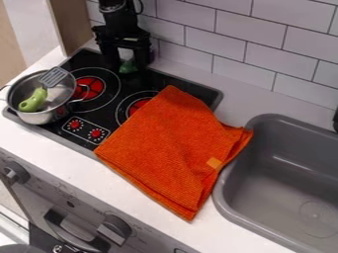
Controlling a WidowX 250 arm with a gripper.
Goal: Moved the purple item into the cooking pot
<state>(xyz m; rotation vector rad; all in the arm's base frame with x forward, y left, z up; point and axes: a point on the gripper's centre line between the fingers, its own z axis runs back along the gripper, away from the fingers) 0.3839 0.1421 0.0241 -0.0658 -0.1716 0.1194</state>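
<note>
At the back of the stove, my black gripper [127, 60] hangs with its two fingers apart, open. Just right of the gripper a small purple patch [155, 49] shows beside the wall, mostly hidden, so its full shape is unclear. A green piece [128, 67] lies low between the fingers; whether it belongs to the purple thing I cannot tell. The metal cooking pot [41, 117] stands at the stove's left end, left of and nearer the front than the gripper. Inside the pot rests a spatula with a green handle [33, 100] and a grey slotted head.
An orange cloth [168, 148] covers the right part of the black stove [104, 112] and reaches over the counter [79, 173] to the grey sink [228, 190]. White wall tiles [234, 44] rise behind. A wooden panel [64, 24] stands left of the arm.
</note>
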